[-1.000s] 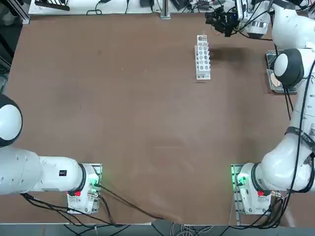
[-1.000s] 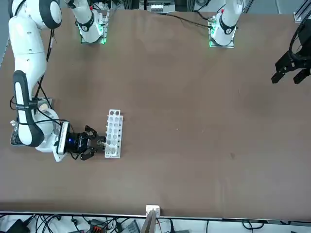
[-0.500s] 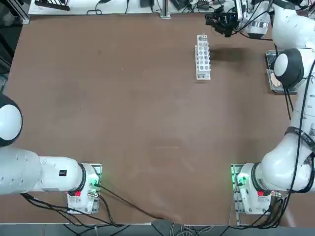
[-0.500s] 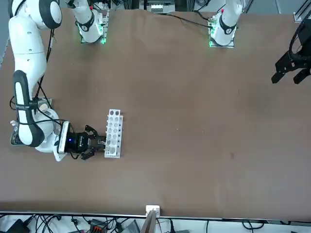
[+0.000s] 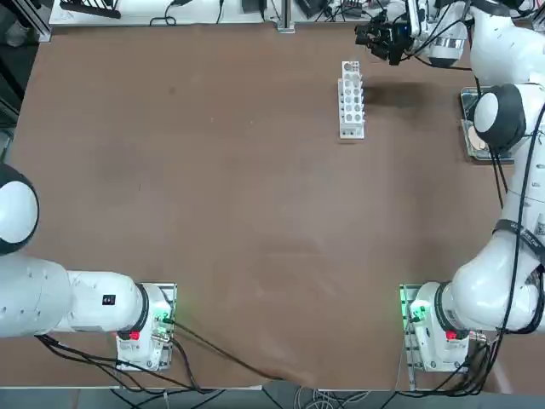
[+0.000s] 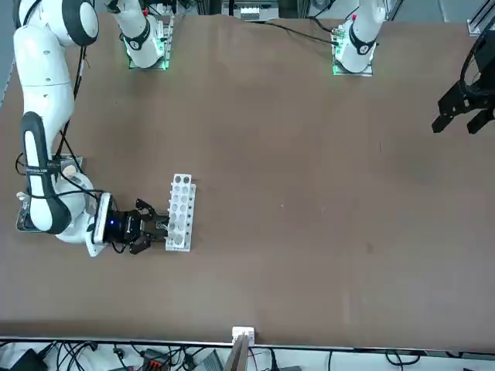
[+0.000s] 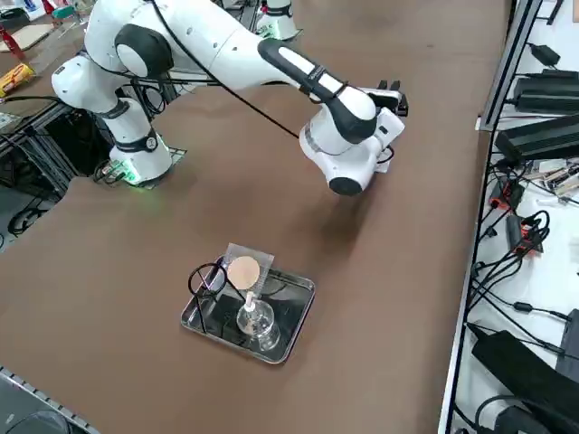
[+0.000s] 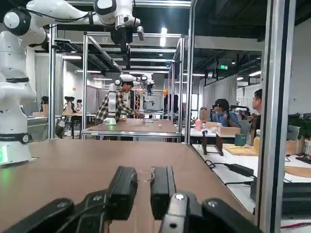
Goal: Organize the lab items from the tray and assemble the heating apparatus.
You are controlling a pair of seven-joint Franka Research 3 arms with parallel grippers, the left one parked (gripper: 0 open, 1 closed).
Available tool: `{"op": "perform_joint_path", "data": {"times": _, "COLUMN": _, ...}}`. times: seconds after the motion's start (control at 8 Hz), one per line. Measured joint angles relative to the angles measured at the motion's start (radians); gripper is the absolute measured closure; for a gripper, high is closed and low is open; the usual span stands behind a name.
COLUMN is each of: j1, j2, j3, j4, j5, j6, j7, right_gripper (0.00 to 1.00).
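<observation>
White holed rack (image 5: 351,98) has the right gripper (image 5: 364,36) level at its one o'clock, probably for loading a tube; I cannot tell its grip.

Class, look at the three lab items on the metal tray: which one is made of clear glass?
The small glass burner, standing at the tray's near end. The round tan disc is opaque and the wire stand is thin black wire.

The right arm (image 7: 208,36) has glossy white rounded shells with dark grey joint rings; black cables run along it; its base (image 5: 423,328) glows green with red marks; the right gripper (image 6: 161,227) is black with flat rectangular fingers (image 8: 122,187).
</observation>
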Motion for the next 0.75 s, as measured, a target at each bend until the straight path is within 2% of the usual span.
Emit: {"op": "perform_joint_path", "data": {"times": 0.75, "j1": 0.009, "j2": 0.005, "j3": 0.0, "j4": 0.0, "j5": -0.002, "j6": 0.039, "j7": 0.0, "right_gripper": 0.77}}
